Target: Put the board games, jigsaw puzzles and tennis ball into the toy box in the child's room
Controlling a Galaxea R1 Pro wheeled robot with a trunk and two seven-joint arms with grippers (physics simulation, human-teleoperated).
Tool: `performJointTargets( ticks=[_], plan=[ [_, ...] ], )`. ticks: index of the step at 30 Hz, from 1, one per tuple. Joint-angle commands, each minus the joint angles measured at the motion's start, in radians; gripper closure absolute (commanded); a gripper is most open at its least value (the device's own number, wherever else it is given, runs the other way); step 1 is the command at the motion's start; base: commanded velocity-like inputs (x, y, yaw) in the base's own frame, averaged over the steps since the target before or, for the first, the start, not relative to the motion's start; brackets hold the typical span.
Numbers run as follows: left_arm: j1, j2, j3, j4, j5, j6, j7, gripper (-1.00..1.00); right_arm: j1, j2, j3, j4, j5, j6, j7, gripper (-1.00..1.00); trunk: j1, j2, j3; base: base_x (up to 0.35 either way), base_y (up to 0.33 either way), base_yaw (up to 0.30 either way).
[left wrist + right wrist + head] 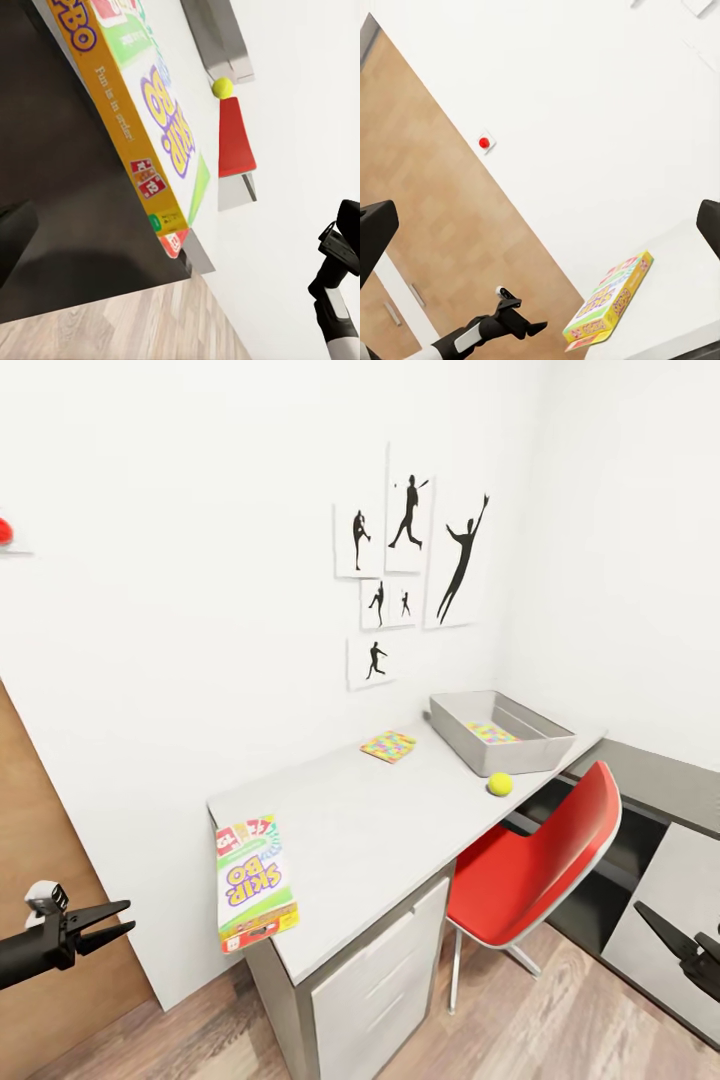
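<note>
The left gripper [118, 921] hangs low beside the table [380, 830], its 2 dark fingers spread in a narrow V with nothing between them, touching nothing; the right gripper [672, 937] sits low at the far side near the dark cabinet [660, 780], and whether its fingers are parted or closed cannot be told. The SKIP-BO board game [254, 879] lies flat on the table's near end, one corner poking past the edge; 1 jigsaw puzzle [388, 745] lies further along near the wall; a second jigsaw puzzle [492, 733] lies inside the toy box [462, 738] at the far end; the tennis ball [500, 784] rests on the table just beside the box, above the red chair [530, 870].
</note>
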Motion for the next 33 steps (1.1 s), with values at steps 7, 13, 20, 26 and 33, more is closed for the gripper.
performJointTargets(
  ticks=[7, 13, 20, 26, 33],
  plan=[
    [-0.001, 0.000, 0.005, 0.001, 0.000, 0.014, -0.002, -1.00, 0.000, 0.000, 0.000, -0.001, -0.005, 0.010, 0.000, -1.00, 0.008, -0.014, -0.007, 0.000, -0.009, 0.000],
    [-0.001, 0.001, 0.008, 0.002, -0.001, 0.016, -0.001, -1.00, 0.000, 0.000, 0.000, -0.001, -0.005, 0.010, 0.000, -1.00, 0.031, -0.056, -0.026, 0.000, -0.002, 0.000],
    [-0.001, 0.001, 0.008, 0.003, -0.002, 0.017, 0.001, -1.00, 0.000, 0.000, 0.000, -0.001, -0.005, 0.011, 0.000, -1.00, 0.057, -0.105, -0.048, 0.000, 0.000, 0.000],
    [-0.001, 0.001, 0.009, 0.005, -0.002, 0.018, 0.002, -1.00, 0.000, 0.000, 0.000, 0.000, -0.005, 0.011, 0.000, -1.00, 0.080, -0.147, -0.067, 0.000, 0.000, 0.000],
    [-0.001, 0.001, 0.009, 0.006, -0.001, 0.018, 0.031, -1.00, 0.000, 0.000, 0.000, 0.000, -0.005, 0.011, 0.000, -1.00, 0.107, -0.196, -0.089, 0.000, 0.000, 0.000]
  ],
)
